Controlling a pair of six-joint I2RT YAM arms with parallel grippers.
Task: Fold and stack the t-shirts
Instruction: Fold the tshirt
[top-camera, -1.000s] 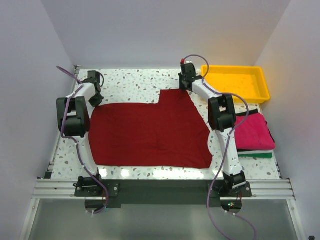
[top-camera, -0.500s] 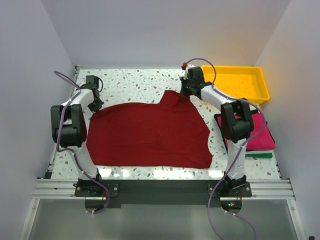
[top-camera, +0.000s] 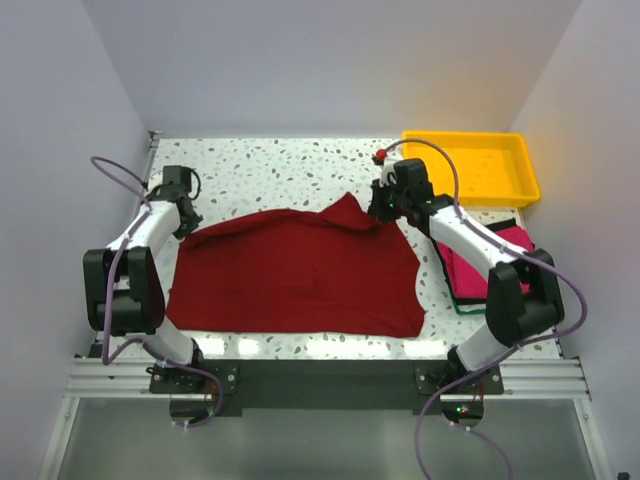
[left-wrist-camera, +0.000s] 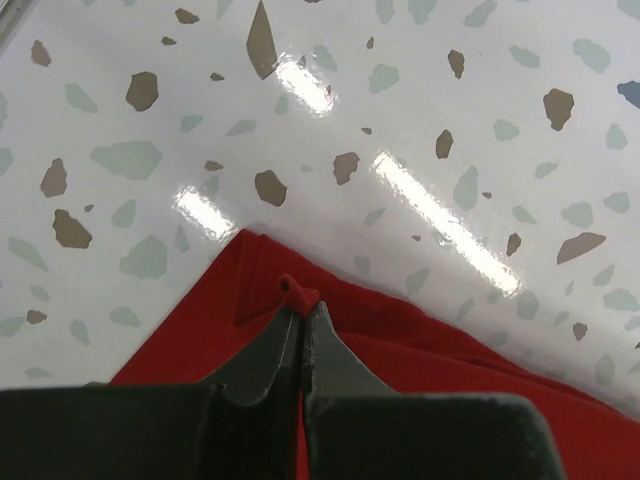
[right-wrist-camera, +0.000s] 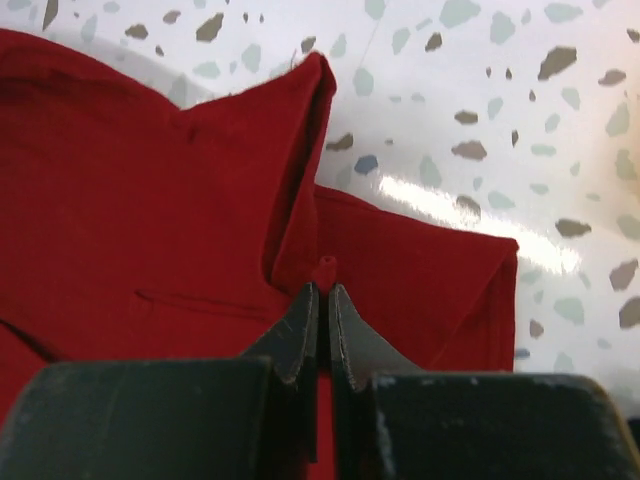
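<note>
**Where is the shirt, and which way does it run?**

The large plain dark red cloth t-shirt (top-camera: 300, 275) lies spread over the middle of the white speckled tabletop (top-camera: 270, 165). Its long axis runs left to right across my overhead view. The near hem lies straight along the near side of the table. The far edge is uneven, and on the far right it rises to a peak that points toward the back wall. I can't tell from my views where the collar is.

**What have the arms got hold of?**

The left gripper (left-wrist-camera: 301, 300) is clamped on the shirt's far-left corner. In the left wrist view the jaws are pressed together, and a small nub of red cloth pokes out past the tips. The right gripper (right-wrist-camera: 322, 290) is pinched on the cloth just to the right of the far-right peak and a little nearer me. Its jaws are together too, with a small bump of cloth at the tips. Just beyond them a fold stands up as a ridge, pointing away from my camera.

**And around it?**

To the right there is a folded bright magenta-pink shirt (top-camera: 475, 280) lying on a black folded cloth (top-camera: 449, 285). My right arm partly hides both, and a strip of bare table separates them from the red shirt. A yellow plastic tray (top-camera: 480, 165) sits beyond them in the far right corner.
</note>
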